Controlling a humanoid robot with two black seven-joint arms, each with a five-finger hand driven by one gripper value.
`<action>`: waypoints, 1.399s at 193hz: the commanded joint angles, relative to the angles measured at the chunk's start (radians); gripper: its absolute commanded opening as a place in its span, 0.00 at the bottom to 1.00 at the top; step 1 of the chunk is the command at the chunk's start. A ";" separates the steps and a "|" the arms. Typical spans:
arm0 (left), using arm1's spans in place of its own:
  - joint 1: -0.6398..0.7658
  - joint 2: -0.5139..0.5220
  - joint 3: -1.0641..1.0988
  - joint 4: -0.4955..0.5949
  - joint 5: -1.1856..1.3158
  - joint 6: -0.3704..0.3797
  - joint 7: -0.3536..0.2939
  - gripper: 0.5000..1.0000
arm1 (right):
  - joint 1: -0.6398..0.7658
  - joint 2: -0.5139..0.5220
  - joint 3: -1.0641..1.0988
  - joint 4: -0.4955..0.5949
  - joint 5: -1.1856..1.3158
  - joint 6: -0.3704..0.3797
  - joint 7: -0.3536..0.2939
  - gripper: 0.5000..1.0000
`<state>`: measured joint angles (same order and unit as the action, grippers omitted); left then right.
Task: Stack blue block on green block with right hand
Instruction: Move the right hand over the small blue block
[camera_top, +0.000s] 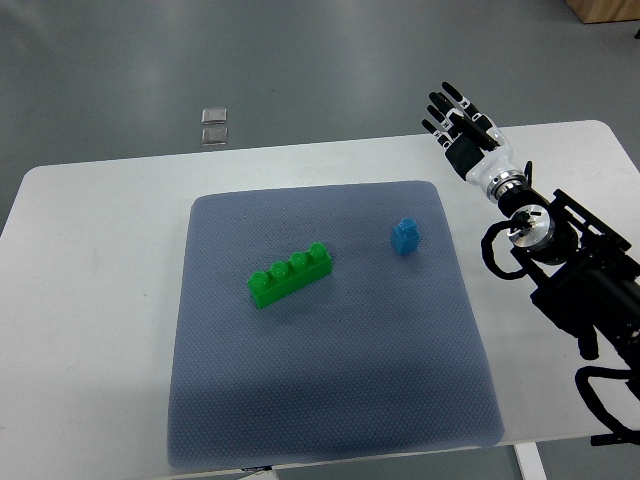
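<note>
Grey mat (330, 400) carrying blue block (405, 237), near and below-left of the empty, spread-fingered right hand (463, 128), green block (290, 275) farther left; a misjudged descent could likely topple the small blue block before grasp.

On the bench (90, 260) lies a mat (330, 380); on it, the long block (289, 276) sits left of the small block (405, 236), apart.

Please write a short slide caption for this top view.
Right hand open beyond the mat; blue block and green block apart.
</note>
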<state>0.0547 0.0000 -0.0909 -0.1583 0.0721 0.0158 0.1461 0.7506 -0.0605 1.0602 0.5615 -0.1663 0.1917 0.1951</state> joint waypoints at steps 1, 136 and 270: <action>0.001 0.000 -0.001 0.002 0.000 0.000 0.004 1.00 | -0.002 -0.001 0.001 0.001 0.001 0.000 0.000 0.85; -0.016 0.000 -0.001 0.000 0.000 0.000 0.001 1.00 | 0.282 -0.220 -0.571 0.006 -0.176 0.204 -0.029 0.85; -0.016 0.000 -0.003 -0.001 0.000 0.001 0.001 1.00 | 0.828 -0.243 -1.519 0.255 -0.576 0.319 -0.103 0.85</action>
<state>0.0385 0.0000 -0.0927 -0.1588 0.0721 0.0158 0.1472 1.5994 -0.3259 -0.4613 0.8161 -0.7515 0.5199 0.1011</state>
